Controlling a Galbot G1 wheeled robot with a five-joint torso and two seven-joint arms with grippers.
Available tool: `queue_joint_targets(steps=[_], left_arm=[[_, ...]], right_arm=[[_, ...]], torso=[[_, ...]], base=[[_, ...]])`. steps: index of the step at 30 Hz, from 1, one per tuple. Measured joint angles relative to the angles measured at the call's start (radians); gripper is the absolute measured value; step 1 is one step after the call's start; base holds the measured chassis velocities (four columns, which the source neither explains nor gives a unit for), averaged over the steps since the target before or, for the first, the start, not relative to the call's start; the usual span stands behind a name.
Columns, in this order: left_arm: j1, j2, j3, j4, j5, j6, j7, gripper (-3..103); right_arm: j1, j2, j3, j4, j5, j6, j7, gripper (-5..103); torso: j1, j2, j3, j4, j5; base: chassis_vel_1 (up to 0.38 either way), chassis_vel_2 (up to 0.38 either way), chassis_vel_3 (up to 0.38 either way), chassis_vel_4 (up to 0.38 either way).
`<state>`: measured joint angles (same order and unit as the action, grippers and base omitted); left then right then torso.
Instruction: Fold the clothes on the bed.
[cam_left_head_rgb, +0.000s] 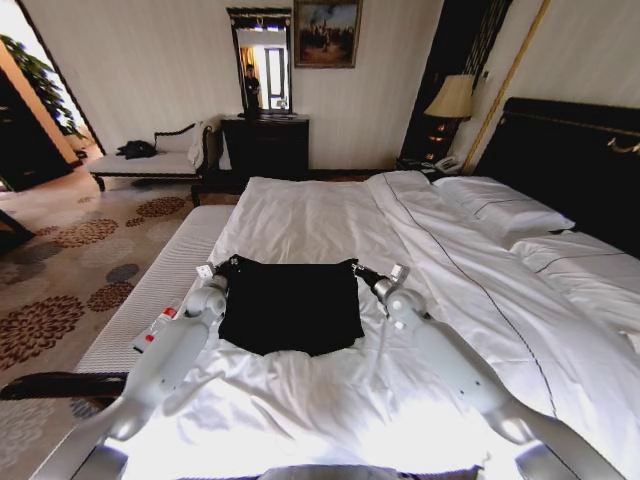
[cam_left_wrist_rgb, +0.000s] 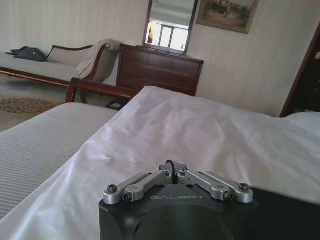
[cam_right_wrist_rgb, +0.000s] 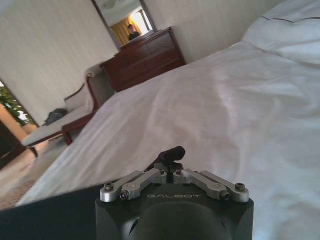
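On the bed's (cam_left_head_rgb: 330, 215) smooth white sheet, both grippers' jaws apparently pinch the soft black T-shirt's (cam_left_head_rgb: 290, 305) far corners.

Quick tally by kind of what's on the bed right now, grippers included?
Black T-shirt: 1
White pillows: 2
Grippers at the shirt's far corners: 2, the left gripper and the right gripper
Total: 5, all on the bed

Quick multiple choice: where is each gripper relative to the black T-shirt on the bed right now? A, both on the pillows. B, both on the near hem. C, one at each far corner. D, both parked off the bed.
C: in the head view the left gripper and right gripper sit at the far corners of the black T-shirt, spread on the bed.
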<state>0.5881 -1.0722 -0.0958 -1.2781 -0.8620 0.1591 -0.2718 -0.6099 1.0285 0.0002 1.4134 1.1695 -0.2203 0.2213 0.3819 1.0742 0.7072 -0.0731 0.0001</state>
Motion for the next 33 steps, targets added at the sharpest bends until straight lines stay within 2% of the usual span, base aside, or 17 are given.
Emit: queue_joint_targets(steps=[4,13,22,33], left_arm=[[-0.042,-0.023,0.013,0.08,0.005,-0.003,0.008,0],[-0.084,-0.065,0.024,0.175,0.026,-0.016,0.027,0],[-0.087,-0.083,0.025,0.194,0.043,-0.023,0.036,0],[-0.176,-0.115,0.05,0.243,0.046,-0.033,0.041,0]], right_arm=[[0.024,0.025,0.002,-0.078,-0.027,0.012,-0.016,1],[0.057,0.074,0.007,-0.148,-0.046,0.022,-0.018,1],[0.044,0.083,0.008,-0.167,-0.071,0.038,-0.029,1],[0.057,0.108,0.019,-0.208,-0.085,0.05,-0.014,1]], torso=[[0.0,0.0,0.0,-0.0004,0.0],[0.0,0.0,0.0,-0.0001,-0.0001],[0.0,0.0,0.0,-0.0002,-0.0002],[0.0,0.0,0.0,-0.0005,0.0001]], base=[[0.0,0.0,0.0,0.0],[0.0,0.0,0.0,0.0],[0.0,0.0,0.0,0.0],[0.0,0.0,0.0,0.0]])
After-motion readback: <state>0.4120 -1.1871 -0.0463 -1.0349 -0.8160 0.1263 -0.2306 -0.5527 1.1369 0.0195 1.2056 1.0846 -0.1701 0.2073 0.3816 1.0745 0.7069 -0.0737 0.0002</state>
